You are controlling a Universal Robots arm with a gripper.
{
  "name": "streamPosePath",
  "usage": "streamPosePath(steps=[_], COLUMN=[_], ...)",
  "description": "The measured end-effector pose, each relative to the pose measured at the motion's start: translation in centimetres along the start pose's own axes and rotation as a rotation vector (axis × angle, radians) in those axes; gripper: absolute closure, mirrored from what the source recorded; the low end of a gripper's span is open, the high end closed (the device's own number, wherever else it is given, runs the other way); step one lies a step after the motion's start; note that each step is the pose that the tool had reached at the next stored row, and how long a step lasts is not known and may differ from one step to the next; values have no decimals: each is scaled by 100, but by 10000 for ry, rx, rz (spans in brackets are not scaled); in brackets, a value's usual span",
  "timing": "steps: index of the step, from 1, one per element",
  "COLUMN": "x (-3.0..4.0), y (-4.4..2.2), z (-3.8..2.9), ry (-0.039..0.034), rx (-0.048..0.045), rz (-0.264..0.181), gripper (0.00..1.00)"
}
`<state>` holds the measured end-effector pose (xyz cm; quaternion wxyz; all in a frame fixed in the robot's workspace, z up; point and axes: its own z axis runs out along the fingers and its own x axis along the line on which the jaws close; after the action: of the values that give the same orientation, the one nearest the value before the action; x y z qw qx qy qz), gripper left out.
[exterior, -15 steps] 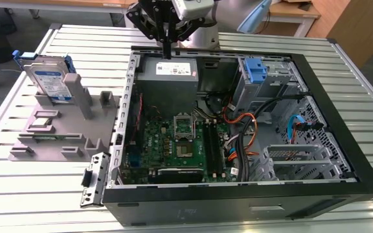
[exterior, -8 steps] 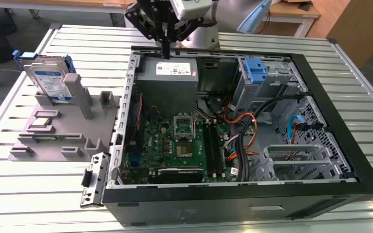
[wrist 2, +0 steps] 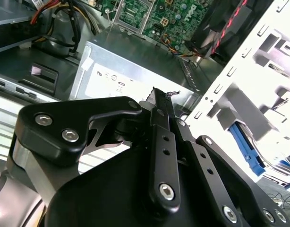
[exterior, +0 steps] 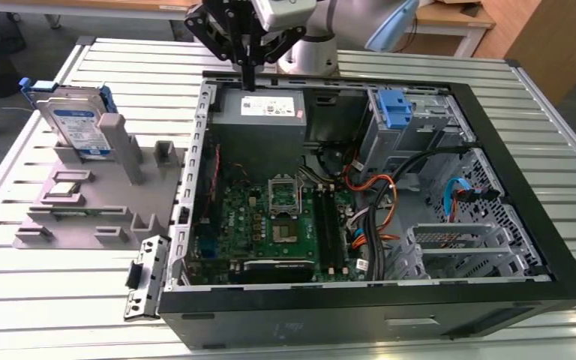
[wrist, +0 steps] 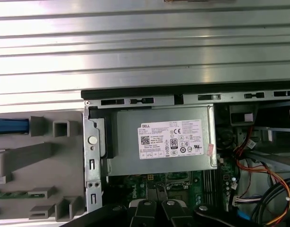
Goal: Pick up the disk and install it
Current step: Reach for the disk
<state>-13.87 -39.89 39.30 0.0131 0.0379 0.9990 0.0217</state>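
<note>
We see the disk [exterior: 76,124], a flat rectangular silver hard drive. It has a white-and-blue label on its broad face and blue plastic rails along its edges. It stands upright on one edge in a slot of a grey moulded plastic holder [exterior: 88,206]. The holder sits on the slatted silver metal desk [exterior: 118,52] at the exterior view's left, just beside the open case. In the first wrist view, a blue strip at the holder's edge may be one of its rails, but we cannot tell for sure.

The black gripper [exterior: 249,84] hangs well apart from the disk, over the far rim of the black computer tower case [exterior: 368,319], which lies on its side with the panel off. The gripper's fingers [wrist 2: 159,111] are pressed together with nothing between them. Directly under them we see the grey metal power-supply box with a white label [wrist: 164,139], mounted in the case's corner. The green motherboard [exterior: 268,217] lies beside it, and a separate blue plastic latch [exterior: 393,111] sits in the drive bay toward the exterior view's right.
</note>
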Motion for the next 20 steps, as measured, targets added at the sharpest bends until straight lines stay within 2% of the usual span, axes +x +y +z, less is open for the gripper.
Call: streamPosePath(steps=[5,16,20], x=[75,77,103], y=[-5,-6,-8], z=[0,-1,-1], ry=[-1,0,0], rx=[-1,0,1], rz=[0,0,0], gripper=[90,90,90])
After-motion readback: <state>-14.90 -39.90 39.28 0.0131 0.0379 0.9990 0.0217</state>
